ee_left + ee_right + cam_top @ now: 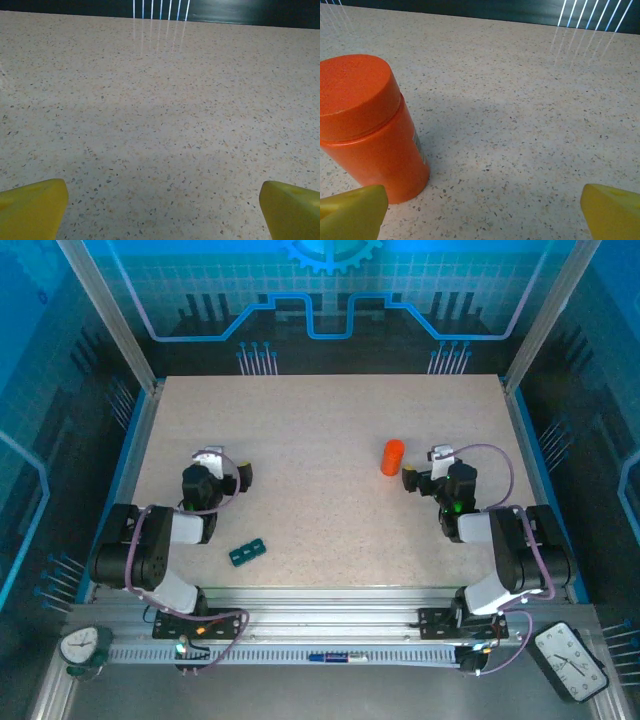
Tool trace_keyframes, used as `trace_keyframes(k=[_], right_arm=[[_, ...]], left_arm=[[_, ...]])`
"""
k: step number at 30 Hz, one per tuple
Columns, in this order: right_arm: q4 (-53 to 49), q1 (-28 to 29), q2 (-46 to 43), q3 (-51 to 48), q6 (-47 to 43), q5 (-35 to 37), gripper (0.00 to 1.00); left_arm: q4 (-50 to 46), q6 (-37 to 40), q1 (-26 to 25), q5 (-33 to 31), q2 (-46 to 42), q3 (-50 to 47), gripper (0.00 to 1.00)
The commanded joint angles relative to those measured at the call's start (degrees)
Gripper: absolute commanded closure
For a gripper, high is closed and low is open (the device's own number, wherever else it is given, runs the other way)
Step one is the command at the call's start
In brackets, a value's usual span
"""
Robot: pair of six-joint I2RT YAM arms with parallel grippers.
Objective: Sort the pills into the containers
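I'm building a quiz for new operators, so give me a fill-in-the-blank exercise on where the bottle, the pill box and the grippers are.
1. The orange bottle stands ___ on the table, lid on.
2. It sits just ahead of the ___ gripper.
3. The teal pill box lies on the table's ___ half.
4. The left gripper is ___, holding nothing.
Missing words: upright; right; left; open.
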Motion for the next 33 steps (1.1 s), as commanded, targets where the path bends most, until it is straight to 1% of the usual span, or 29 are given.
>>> trace_keyframes(k=[1, 26, 28, 31, 33], right_arm=[[0.40, -0.50, 0.10, 1.21, -0.74, -0.58, 0.00], [0.37, -0.98, 0.02, 1.28, -0.45, -1.32, 0.00], [0.03, -1.10, -0.70, 1.17, 0.93, 1.26, 0.00], [-1.22, -1.96, -2.72, 0.74, 2.49, 3.31, 0.00], [-0.57, -1.89, -3.70, -0.03, 2.81, 4.72, 0.00]], left_arm=[[0.34, 0.60, -0.21, 0.37, -0.17, 0.87, 0.01], [0.01, 0.51, -0.20, 0.55, -0.17, 1.05, 0.01], [0.10, 0.50, -0.20, 0.42, -0.17, 1.04, 0.01], [0.18, 0.56, -0.21, 0.30, -0.20, 0.96, 0.01], [-1.42, 0.26, -0.21, -0.66, -0.77, 1.45, 0.01]])
